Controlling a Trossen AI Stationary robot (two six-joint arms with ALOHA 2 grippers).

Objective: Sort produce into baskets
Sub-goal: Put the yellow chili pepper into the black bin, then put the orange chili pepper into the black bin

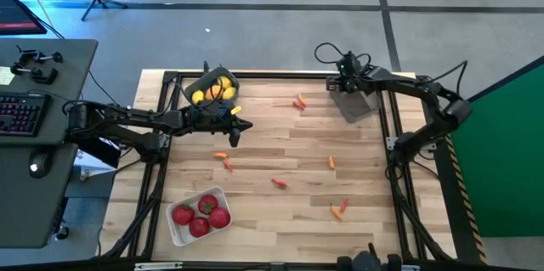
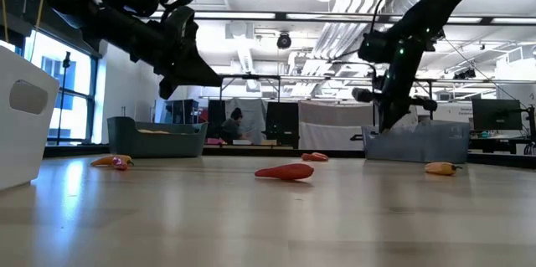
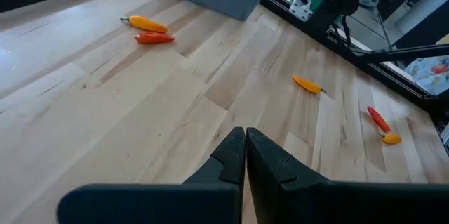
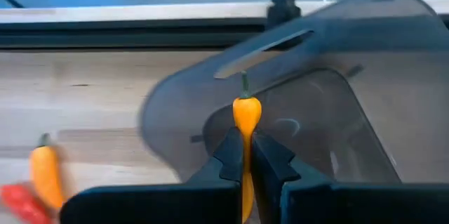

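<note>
My right gripper pinches an orange pepper above the grey basket; releasing early drops it outside.

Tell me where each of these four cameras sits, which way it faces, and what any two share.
High: overhead, straight down; both arms, white basket.
Low: table height, level across; both arms enter from above, red pepper lies central.
Left wrist: on left arm, over bare wood; left gripper shut.
Right wrist: on right arm, above grey basket; right gripper pinches orange pepper.
Shared: grey basket in high and right wrist views.
</note>
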